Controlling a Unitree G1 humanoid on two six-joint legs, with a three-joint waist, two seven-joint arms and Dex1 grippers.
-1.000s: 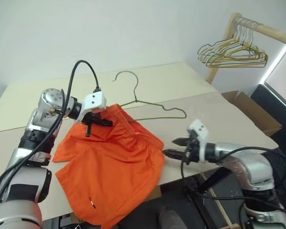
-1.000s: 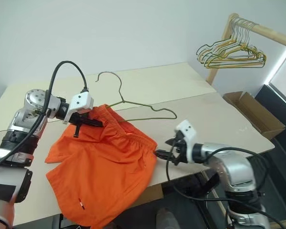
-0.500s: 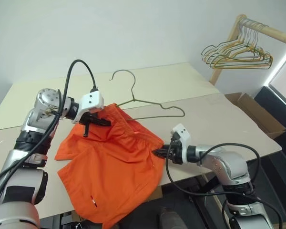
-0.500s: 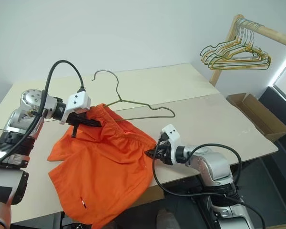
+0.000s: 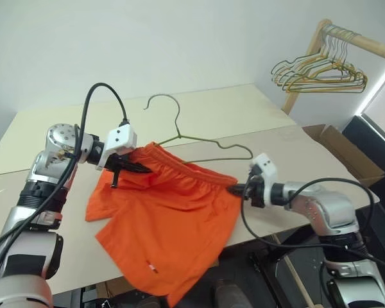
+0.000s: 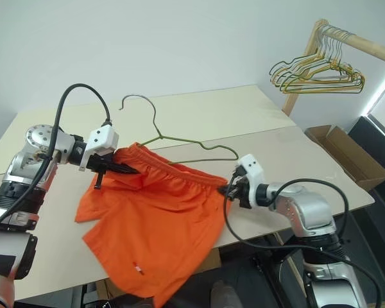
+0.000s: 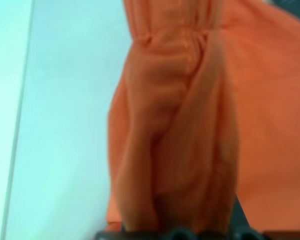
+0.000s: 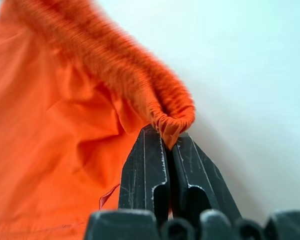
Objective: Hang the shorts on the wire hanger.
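Right wrist view gives me the clearest read: my right gripper has its two black fingers clamped together on the gathered elastic waistband of the shorts, with a small bunch of orange band pinched between the tips. From the head camera I see my left gripper clenched on the other end of that same waistband, so the band is stretched between my two hands above the table. Below the band the rest of the shorts drapes down onto the table, and one leg, with a tiny white mark near its hem, hangs past the near edge. Just behind the waistband, the wire hanger is held up off the tabletop, its hook pointing away from me and its near side tucked under the orange fabric beside my left gripper. A wooden rail at the far right carries a bunch of wire hangers, and a cardboard box sits below it.
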